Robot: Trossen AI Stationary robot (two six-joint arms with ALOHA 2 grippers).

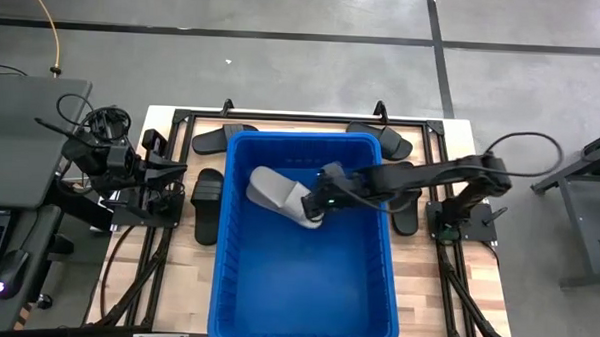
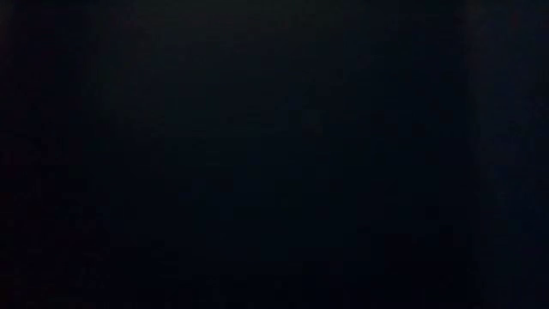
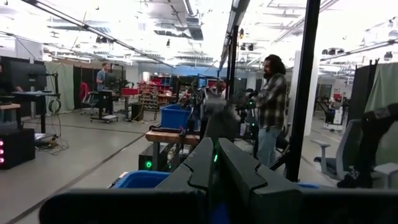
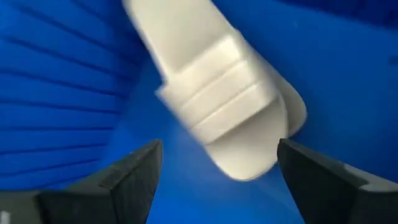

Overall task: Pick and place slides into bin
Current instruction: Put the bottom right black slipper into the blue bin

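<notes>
I read the right gripper (image 1: 317,211) inside the bin (image 1: 276,288), reaching in over its right rim, fingers (image 4: 130,171) spread wide with nothing between them. Just beyond the fingertips lies a light grey slide (image 4: 221,106), sole down on the bin floor toward the far left corner of the bin; in the right wrist view its one wide strap shows moulded ridges running across it, and its rounded end points at the gripper. In the high view the same slide (image 1: 277,193) lies at a slant, clear of the bin walls as far as I can tell.

The bin is bright blue with ribbed inner walls and takes up the middle of the worktop (image 1: 481,285), from its near edge almost to its far edge. Black slides lie outside it: one just beside the bin's left wall, one (image 1: 221,139) at the far left corner of the worktop, one (image 1: 386,142) at the far right, and one (image 1: 406,210) by the right wall, partly under the right arm.

The left gripper (image 3: 214,168) waits at the worktop's left edge, fingers together, pointing out level into the room. Past it I see a large workshop, another blue tub (image 3: 175,116) on a wooden-topped table, and a person in a plaid shirt (image 3: 270,106) standing. The low view is entirely dark.
</notes>
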